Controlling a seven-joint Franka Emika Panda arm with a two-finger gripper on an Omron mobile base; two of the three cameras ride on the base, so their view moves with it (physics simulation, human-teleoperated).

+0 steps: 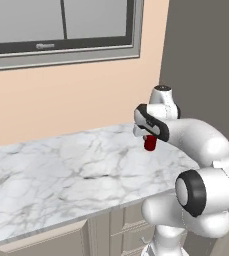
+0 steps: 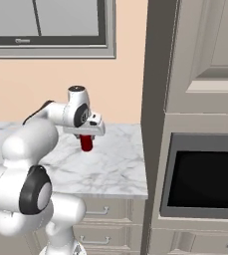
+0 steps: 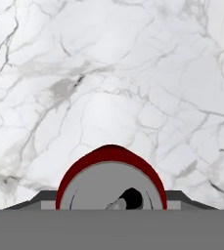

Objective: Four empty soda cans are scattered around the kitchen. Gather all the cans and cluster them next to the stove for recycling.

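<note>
A red soda can point(image 1: 150, 144) with a silvery top hangs upright under my hand, above the right part of the white marble counter point(image 1: 66, 170). My gripper point(image 1: 149, 137) is shut on the soda can point(image 2: 86, 144), pointing straight down. In the hand view the can's grey lid with its red rim point(image 3: 111, 188) fills the gap between the dark fingertips point(image 3: 45, 197), with veined marble below it. Whether the can's base touches the counter I cannot tell. The stove is out of view.
A peach wall with a grey-framed window point(image 1: 61, 30) runs behind the counter. A tall grey cabinet column point(image 2: 158, 99) stands at the counter's right end, holding a dark built-in oven door point(image 2: 205, 179). Drawers point(image 2: 103, 211) sit under the counter's front edge.
</note>
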